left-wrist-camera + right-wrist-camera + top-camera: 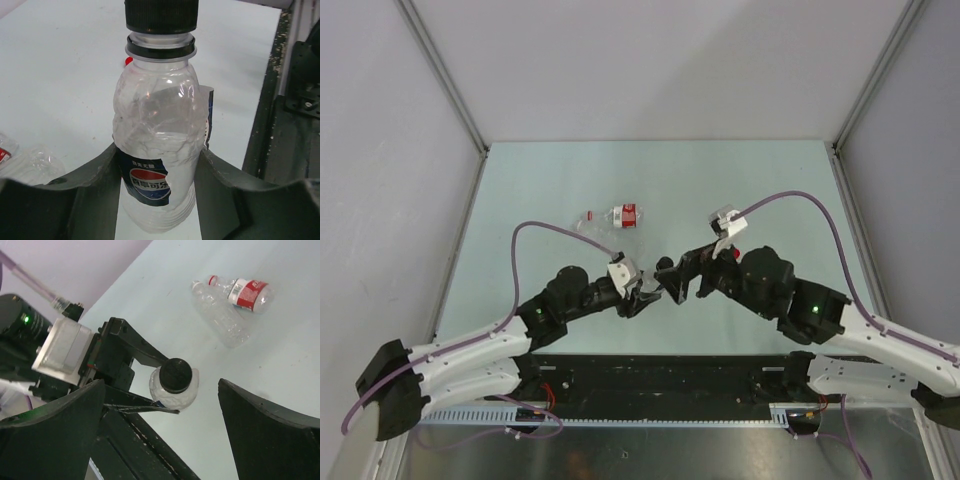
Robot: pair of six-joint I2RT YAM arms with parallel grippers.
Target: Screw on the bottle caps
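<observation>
Black cap [175, 375] tops the bottle [155, 115] our left gripper [157, 165] clamps; our right gripper [161, 385], open and empty, must grip it squarely.

From high behind the near edge, looks down over the whole table [520, 180]. From the left wrist, faces the black-capped bottle [157, 165] side-on, very close. From the right wrist, looks down on it from farther, sharing the lying bottles [247, 292] with the top view

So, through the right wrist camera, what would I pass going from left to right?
White block on the left arm's wrist → black-capped bottle, gripped by the left fingers → red-labelled bottle lying on the table.
</observation>
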